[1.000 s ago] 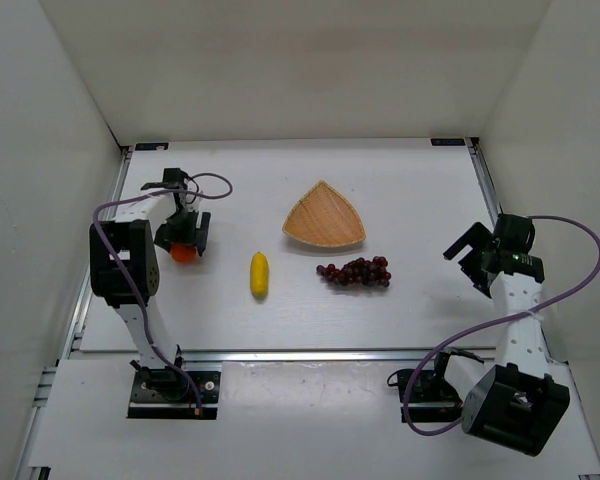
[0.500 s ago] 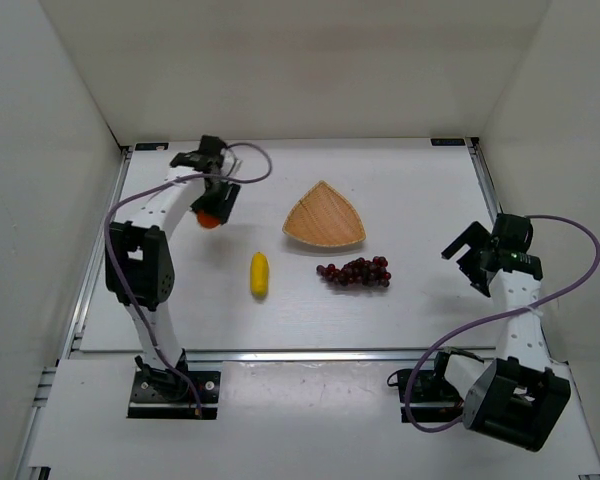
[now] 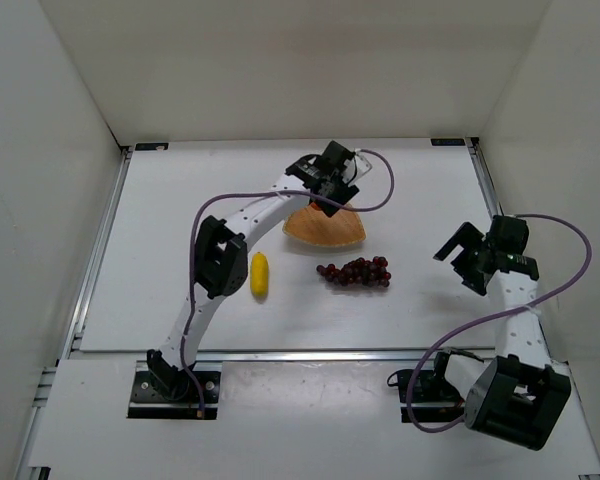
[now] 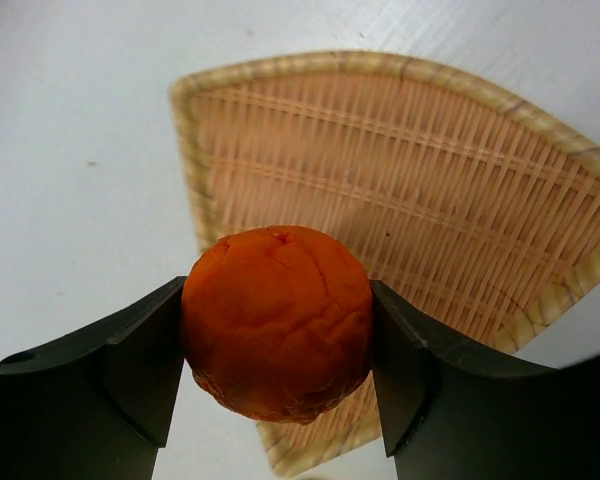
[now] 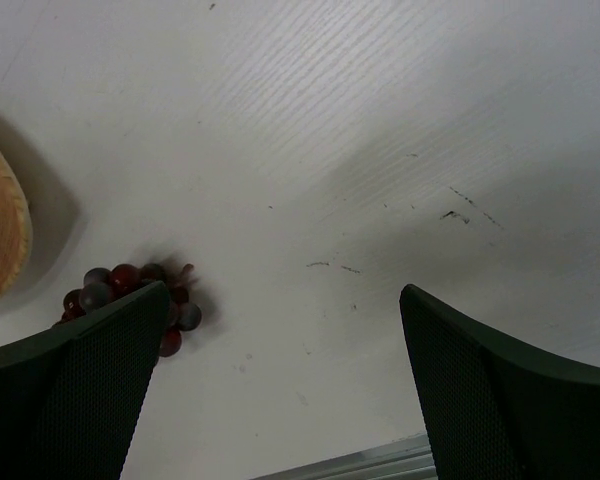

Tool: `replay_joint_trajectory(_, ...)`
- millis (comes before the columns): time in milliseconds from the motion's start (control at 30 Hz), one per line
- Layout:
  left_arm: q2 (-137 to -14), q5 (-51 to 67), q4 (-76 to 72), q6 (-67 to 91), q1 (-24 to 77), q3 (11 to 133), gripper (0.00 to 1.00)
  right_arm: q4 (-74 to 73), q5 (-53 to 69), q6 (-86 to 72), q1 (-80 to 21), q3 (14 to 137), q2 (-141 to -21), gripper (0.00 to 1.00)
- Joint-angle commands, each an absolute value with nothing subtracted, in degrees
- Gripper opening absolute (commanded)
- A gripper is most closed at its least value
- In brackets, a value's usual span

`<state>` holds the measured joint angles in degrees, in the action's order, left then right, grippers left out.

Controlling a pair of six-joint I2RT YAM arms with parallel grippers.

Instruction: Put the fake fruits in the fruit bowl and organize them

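Orange [image 4: 277, 322] clenched in the left gripper [image 3: 332, 190] hangs over the bowl; right gripper [image 3: 460, 257] gapes, grapes [image 3: 355, 272] on the bench [image 3: 180, 300] at its 9 o'clock.

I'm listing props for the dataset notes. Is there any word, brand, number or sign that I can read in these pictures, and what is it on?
None. No view shows readable text. The orange in the left gripper, the woven fruit bowl, the banana, the grapes, the right gripper and the table bear no lettering, label or number.
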<state>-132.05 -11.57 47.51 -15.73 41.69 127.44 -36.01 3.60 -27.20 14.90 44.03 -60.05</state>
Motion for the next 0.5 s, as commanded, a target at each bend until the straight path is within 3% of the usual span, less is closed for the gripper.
replay_joint_trajectory(0,-131.92,-12.48,47.2,-18.01,42.28,130.25,0.59,-34.37,7.99,-21.9,13.98,43.59,-56.7,1.0)
replay_joint_trajectory(67,-131.92,-12.48,46.68,-18.02,42.88,128.77,0.76,-33.75,10.7,-18.39,11.53,44.21,-55.64,1.0)
replay_joint_trajectory(100,-131.92,-12.48,46.67,-18.02,42.89,128.24,0.92,-33.14,12.55,-16.63,10.38,44.21,-54.85,1.0)
replay_joint_trajectory(133,-131.92,-13.0,46.67,-17.32,42.89,128.23,1.0,-33.13,15.0,-15.05,9.15,44.21,-54.84,0.98)
replay_joint_trajectory(233,-129.91,-14.93,46.67,-15.74,42.89,127.71,1.0,-31.12,19.26,-12.49,1.52,44.74,-53.53,0.97)
replay_joint_trajectory(367,-122.12,-20.91,46.67,-12.05,41.41,127.71,1.0,-31.11,1.22,-12.48,-22.24,48.94,-58.07,0.98)
replay_joint_trajectory(467,-111.85,-22.59,46.67,-8.18,36.32,122.19,1.0,-28.32,-2.29,-16.95,-34.05,55.35,-67.54,1.0)
